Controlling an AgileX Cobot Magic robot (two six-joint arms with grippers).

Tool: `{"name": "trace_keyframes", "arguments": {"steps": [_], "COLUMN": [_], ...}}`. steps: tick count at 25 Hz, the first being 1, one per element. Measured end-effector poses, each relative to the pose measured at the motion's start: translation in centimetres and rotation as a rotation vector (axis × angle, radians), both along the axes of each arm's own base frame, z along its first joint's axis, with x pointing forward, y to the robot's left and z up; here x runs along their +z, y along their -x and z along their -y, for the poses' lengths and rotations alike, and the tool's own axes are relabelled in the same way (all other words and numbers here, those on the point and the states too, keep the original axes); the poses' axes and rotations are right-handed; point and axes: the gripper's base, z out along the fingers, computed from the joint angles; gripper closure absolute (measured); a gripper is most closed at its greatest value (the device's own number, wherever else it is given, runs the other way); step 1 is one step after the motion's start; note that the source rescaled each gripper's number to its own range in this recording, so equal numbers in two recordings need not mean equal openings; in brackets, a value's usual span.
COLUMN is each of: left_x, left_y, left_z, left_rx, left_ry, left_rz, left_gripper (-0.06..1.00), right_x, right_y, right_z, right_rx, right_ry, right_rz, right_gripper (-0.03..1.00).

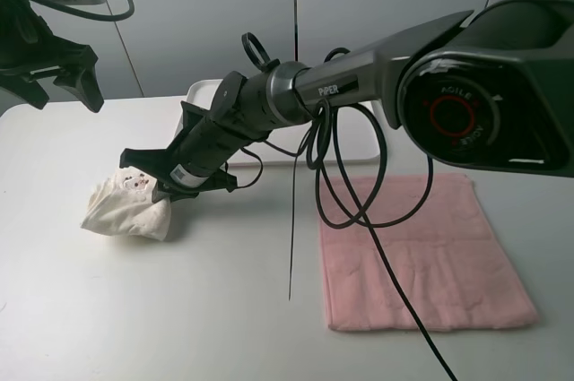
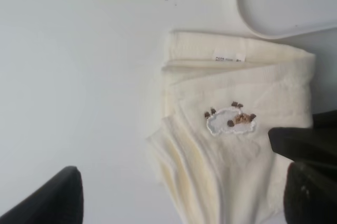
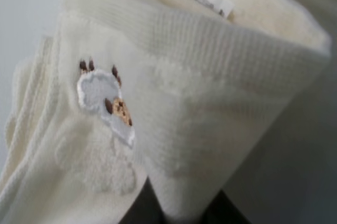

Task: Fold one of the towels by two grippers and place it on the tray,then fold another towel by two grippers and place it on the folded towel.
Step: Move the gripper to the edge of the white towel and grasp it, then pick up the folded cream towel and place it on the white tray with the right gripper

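Observation:
A cream towel with an embroidered sheep patch lies bunched and partly folded on the left of the table. My right gripper reaches across the middle and is shut on the towel's right edge, lifting a fold of it; the right wrist view shows the cloth close up, pinched at the gripper. My left gripper hangs high at the far left, open and empty, well above the towel. A pink towel lies flat on the right. The white tray stands behind the right arm.
The right arm's black cables loop down over the pink towel's left edge. The tray's rim lies close beside the cream towel's far end. The table is white.

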Motion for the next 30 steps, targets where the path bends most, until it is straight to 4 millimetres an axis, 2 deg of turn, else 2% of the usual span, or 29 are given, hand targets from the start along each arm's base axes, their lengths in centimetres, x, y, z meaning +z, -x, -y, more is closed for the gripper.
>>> {"name": "trace_keyframes", "arguments": {"steps": [8,15,18,23,30], "left_x": [0.0,0.0,0.0,0.0,0.0], "left_y": [0.0,0.0,0.0,0.0,0.2], "left_z": [0.0,0.1,0.1,0.3,0.3], "left_rx": [0.001,0.002,0.004,0.003,0.004], "left_ry": [0.005,0.008,0.015,0.030,0.039], "left_rz": [0.000,-0.001,-0.001,-0.002,-0.024], "left_gripper": [-0.04,-0.04,-0.04,-0.04,-0.04], "right_x": [-0.1,0.3,2.1,6.0,8.1], "right_y": [0.7,0.5,-0.3,-2.9,-4.0], "right_z": [0.3,1.8,2.6,4.1,4.0], "right_rx": [0.123,0.249,0.264,0.243,0.255], "right_ry": [0.027,0.013,-0.019,-0.080,-0.102], "right_rz": [-0.015,-0.100,-0.099,-0.039,0.025], "right_gripper": [0.89,0.89,0.89,0.89,0.89]}}
